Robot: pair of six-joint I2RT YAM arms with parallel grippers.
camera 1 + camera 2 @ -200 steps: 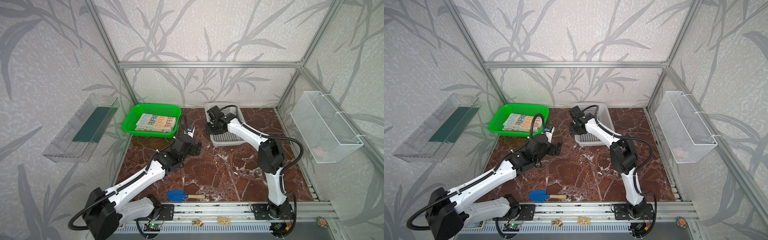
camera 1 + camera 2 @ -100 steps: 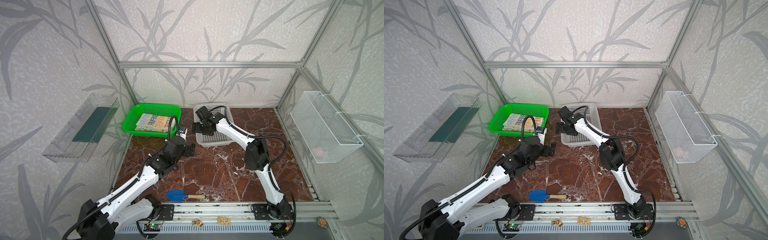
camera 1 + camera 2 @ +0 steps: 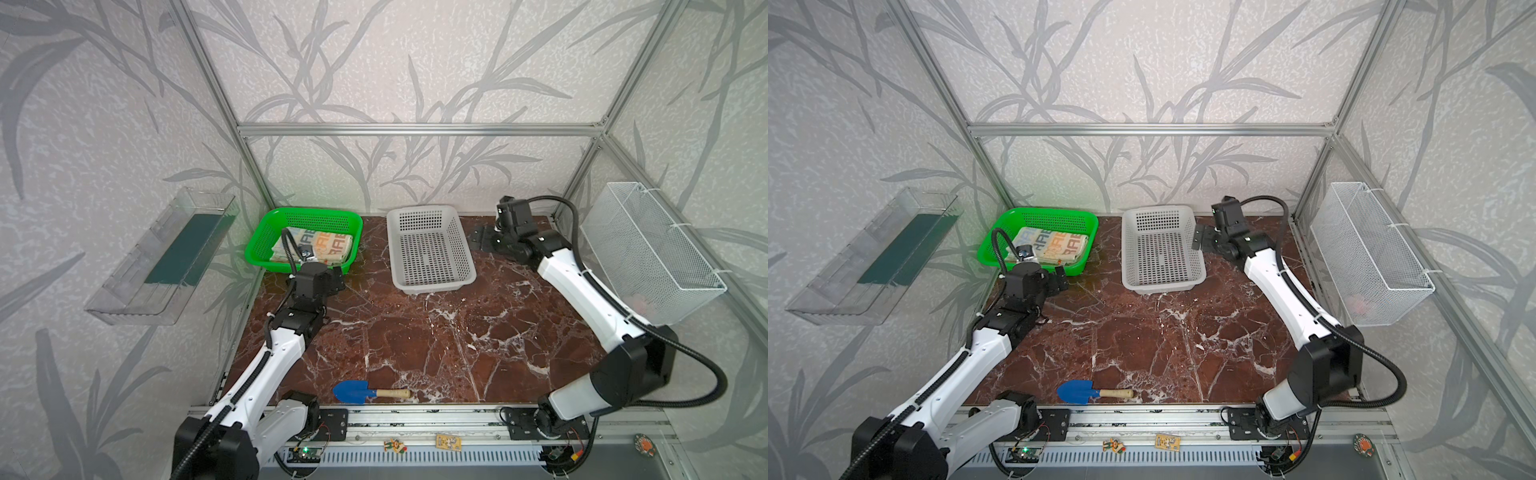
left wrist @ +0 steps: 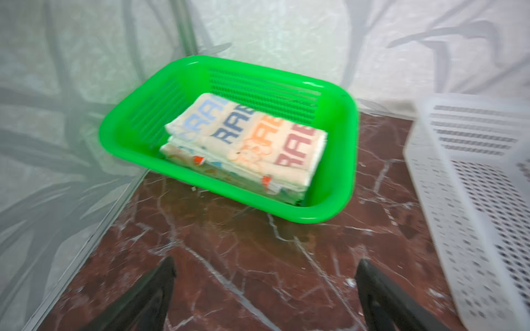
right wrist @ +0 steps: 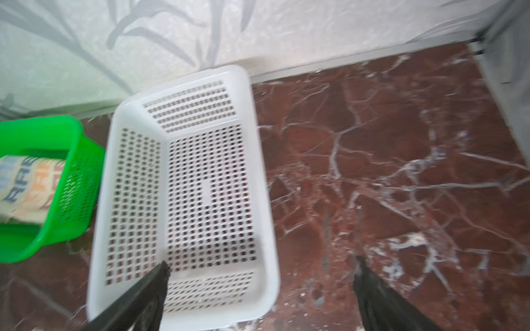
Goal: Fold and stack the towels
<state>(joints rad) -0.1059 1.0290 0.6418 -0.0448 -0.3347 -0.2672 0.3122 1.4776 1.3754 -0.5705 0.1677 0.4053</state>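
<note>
1. The towels (image 4: 243,143) lie folded in a stack inside the green basket (image 4: 301,216) at the back left corner, with the orange-and-blue lettered one on top.
2. The left pincer (image 4: 266,266) hangs spread just before that basket, over the marble surface (image 3: 415,340).
3. The right pincer (image 5: 261,263) is spread too, just beside the white basket (image 3: 432,286), on its right.

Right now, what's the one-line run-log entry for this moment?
towels: folded stack in green basket | white basket: empty | left gripper: open, empty | right gripper: open, empty

Robot lab cell: aluminium frame (image 3: 419,129)
</note>
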